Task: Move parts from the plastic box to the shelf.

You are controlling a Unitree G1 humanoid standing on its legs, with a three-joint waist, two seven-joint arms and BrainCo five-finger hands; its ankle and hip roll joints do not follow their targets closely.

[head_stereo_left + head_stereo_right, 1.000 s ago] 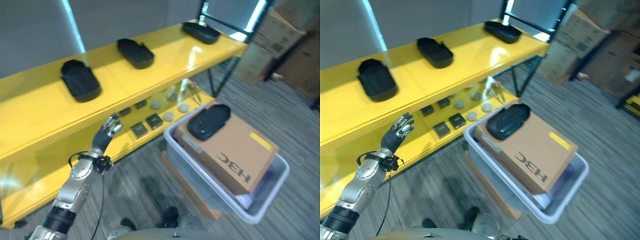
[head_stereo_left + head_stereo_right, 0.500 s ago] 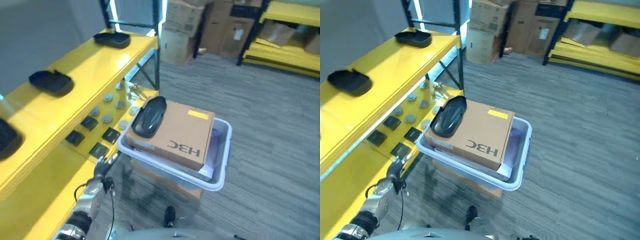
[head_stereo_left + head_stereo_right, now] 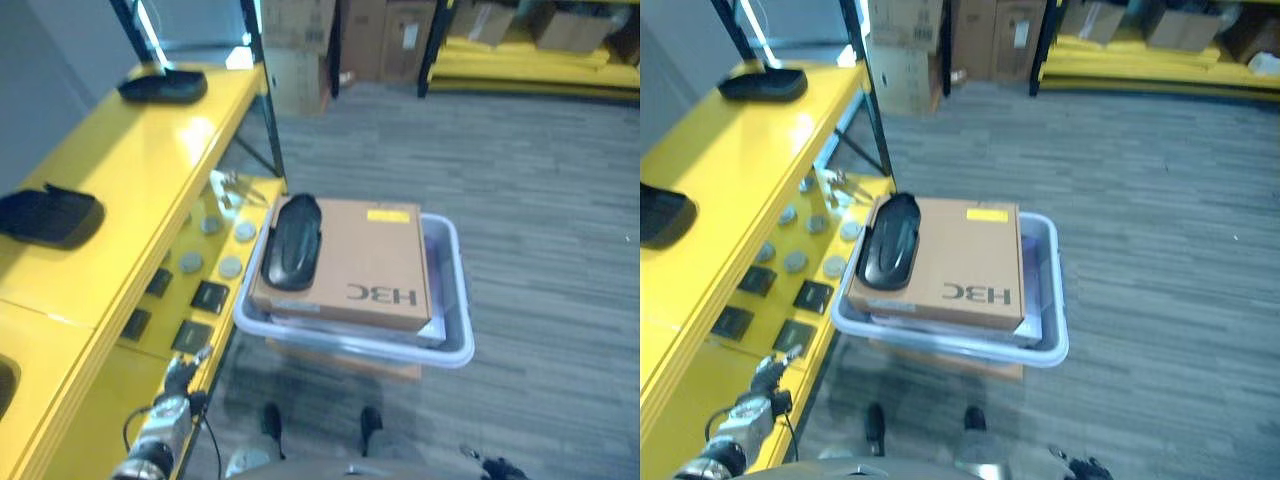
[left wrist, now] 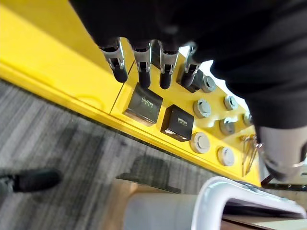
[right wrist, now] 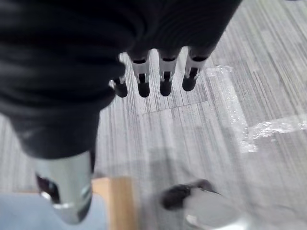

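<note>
Shelf (image 3: 120,170) boards in yellow run along the robot's left side. On the top board lie black tray-shaped parts — one near the far end (image 3: 162,87), one at mid-length (image 3: 45,215). The lower board carries small dark square blocks (image 3: 208,296) and grey round discs (image 3: 230,267), set in rows near its front edge.

Just beside the lower board's front edge stands the plastic box (image 3: 452,340), pale and translucent, resting on a low brown base on the grey striped floor (image 3: 540,200). A cardboard carton (image 3: 370,260) fills most of the box, and a black part (image 3: 291,242) lies on the carton's top along the edge nearest the shelf, untouched by either hand.

The left hand (image 3: 180,378) is raised low in front of the lower board, the arm coming up from the bottom left. In the left wrist view its fingers (image 4: 118,62) hang straight and relaxed in a row, holding nothing, above the square blocks (image 4: 142,103) and near the discs (image 4: 200,142); the box's rim (image 4: 211,191) shows close by.

The right hand (image 5: 62,81) hangs over the floor (image 5: 249,91) — its fingers (image 5: 165,76) straight and loose, empty.
</note>
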